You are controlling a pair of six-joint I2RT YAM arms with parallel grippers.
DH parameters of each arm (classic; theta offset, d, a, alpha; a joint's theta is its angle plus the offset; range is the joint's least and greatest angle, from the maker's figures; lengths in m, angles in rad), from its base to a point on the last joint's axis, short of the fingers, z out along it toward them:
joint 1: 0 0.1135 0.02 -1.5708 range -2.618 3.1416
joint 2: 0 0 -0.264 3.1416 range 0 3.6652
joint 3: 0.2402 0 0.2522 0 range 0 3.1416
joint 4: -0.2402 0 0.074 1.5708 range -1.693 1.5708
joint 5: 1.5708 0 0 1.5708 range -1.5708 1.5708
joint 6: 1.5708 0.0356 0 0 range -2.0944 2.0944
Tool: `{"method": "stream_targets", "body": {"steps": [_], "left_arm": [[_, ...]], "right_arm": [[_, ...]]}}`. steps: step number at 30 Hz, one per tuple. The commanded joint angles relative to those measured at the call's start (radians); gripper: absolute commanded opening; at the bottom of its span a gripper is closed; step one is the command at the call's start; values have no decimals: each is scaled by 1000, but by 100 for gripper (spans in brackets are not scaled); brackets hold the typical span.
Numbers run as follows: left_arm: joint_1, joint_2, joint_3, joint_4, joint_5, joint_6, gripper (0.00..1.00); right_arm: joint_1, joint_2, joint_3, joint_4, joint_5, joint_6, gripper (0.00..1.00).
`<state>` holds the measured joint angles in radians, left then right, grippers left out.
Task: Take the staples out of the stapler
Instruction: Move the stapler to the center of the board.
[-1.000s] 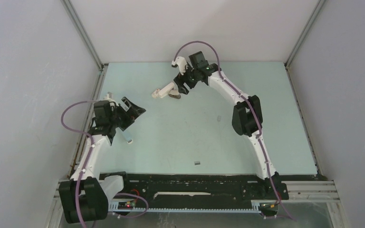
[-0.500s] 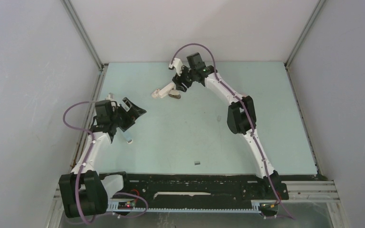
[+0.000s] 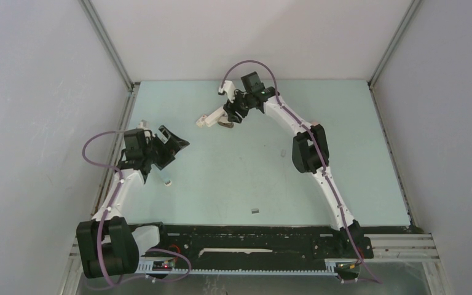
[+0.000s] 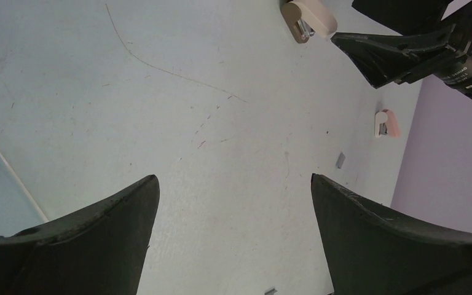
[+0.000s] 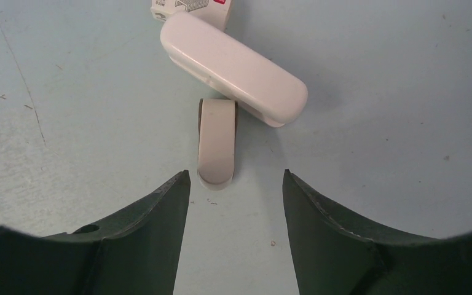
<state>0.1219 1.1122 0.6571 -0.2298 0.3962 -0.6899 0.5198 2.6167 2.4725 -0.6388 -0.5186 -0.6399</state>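
Item: right gripper [image 5: 235, 178], two dark fingers spread wide, holding nothing, poised low over the pale blue-green table top [image 5: 375, 184]. Item: small cream-topped stapler [image 5: 233, 67] with a brown base, lying on the table directly ahead of that gripper with a longer white rounded object close against it. The broad rounded object sits crosswise at the stapler's far end. The narrow cream-topped stapler [image 5: 216, 144] points back toward the gap between the fingers, its rounded tip just short of them and a little off the centreline, toward the finger on the left of the wrist view. Item: small flat white printed box [image 5: 187, 7], beyond the stapler and close against the broad white object; whether they touch cannot be told. Item: short dark grey metal strip of staples [image 3: 255, 210], loose on the table, well behind the right gripper and nearer the arm bases; whether any staples lie inside the stapler is not visible. Item: left gripper [image 4: 233, 178], fingers likewise apart and empty, over bare table, the stapler well ahead of it and to its right. Handling note, offered as judgement: the step in hand looks like the approach to seize the small stapler. Shift sideways until that stapler lies on the gap's centreline, and descend until the fingertips bracket its long sides. Then close across the narrow width, near the free tip and short of the broad white object. The piece looks light on a smooth surface, so a fingertip landing on top would likely skid it into the box.
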Motion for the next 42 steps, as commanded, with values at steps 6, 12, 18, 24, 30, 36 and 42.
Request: {"method": "stream_targets", "body": {"steps": [6,12,18,24,30,36,42], "left_arm": [[-6,-3,62,30,-4,-13,98],[-6,1,65,31,-5,-11,99],[-6,3,67,30,-3,-8,99],[-7,-4,64,26,-6,-5,99],[-6,-14,62,21,-4,-3,99],[-7,-20,61,29,9,-2,99],[-11,-22,55,46,22,-5,99]], "right_arm": [[15,35,66,-1,8,-3,59],[22,42,73,-9,10,-15,58],[24,45,75,-14,14,-22,50],[25,45,78,-29,2,-36,31],[22,22,60,-36,-19,-44,19],[5,-58,-8,-29,-39,-44,14],[-13,-155,-125,-26,-63,-32,12]]}}
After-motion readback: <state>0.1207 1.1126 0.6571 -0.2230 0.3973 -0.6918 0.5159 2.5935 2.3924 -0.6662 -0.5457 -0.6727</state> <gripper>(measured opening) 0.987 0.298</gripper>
